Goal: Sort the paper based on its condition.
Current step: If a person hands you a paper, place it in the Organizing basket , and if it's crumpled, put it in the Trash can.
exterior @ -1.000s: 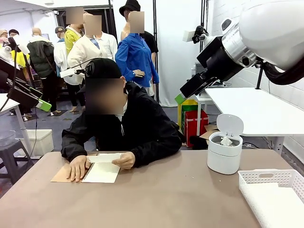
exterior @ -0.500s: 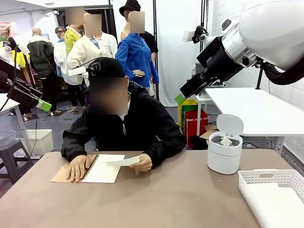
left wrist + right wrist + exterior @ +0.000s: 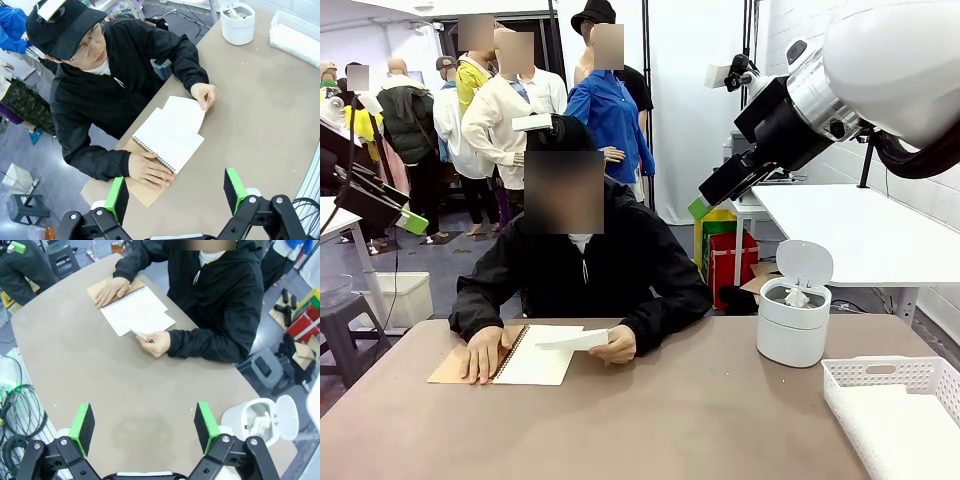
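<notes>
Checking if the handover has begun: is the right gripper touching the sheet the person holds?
Apart. The right wrist view shows the right gripper open over the table, with the sheet far beyond it in the person's hand.

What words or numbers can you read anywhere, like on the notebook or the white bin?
No text can be read anywhere.
The notebook page looks blank.
The sheet in the person's hand shows no print.
The white bin and the basket carry no label.
The red box behind the table is too far off to show any print.
</notes>
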`<state>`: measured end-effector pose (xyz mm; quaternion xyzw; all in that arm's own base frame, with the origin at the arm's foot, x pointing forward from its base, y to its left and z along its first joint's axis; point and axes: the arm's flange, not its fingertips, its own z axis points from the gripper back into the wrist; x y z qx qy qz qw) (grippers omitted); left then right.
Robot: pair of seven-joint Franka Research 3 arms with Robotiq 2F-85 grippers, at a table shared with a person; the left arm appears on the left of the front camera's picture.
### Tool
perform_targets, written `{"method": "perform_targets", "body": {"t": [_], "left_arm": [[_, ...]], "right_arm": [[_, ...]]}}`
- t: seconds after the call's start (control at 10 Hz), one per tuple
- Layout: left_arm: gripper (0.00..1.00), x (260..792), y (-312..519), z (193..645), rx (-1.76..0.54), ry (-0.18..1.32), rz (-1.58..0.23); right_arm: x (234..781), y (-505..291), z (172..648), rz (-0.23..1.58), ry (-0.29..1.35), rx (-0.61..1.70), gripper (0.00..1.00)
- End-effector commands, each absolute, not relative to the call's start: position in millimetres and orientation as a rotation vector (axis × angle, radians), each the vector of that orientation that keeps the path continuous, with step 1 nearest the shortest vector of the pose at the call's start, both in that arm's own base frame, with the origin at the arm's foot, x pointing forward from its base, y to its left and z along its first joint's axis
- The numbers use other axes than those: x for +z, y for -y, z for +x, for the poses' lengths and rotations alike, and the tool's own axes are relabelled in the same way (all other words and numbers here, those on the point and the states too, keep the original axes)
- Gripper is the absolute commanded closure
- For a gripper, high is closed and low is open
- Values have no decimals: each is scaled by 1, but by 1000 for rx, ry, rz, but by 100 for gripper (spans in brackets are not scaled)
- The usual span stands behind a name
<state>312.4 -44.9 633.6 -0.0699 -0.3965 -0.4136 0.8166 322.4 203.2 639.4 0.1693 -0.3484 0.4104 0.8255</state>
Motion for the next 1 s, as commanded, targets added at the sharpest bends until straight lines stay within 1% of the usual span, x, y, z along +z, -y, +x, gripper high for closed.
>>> {"method": "perform_targets", "body": {"t": [0.0,0.9], "left_arm": [[0,634,45,312,-874,849,-145],[0,634,45,312,-874,849,-145]], "right_arm": [[639,-204,323,360,739,873,0],[639,-204,323,360,739,873,0]]}}
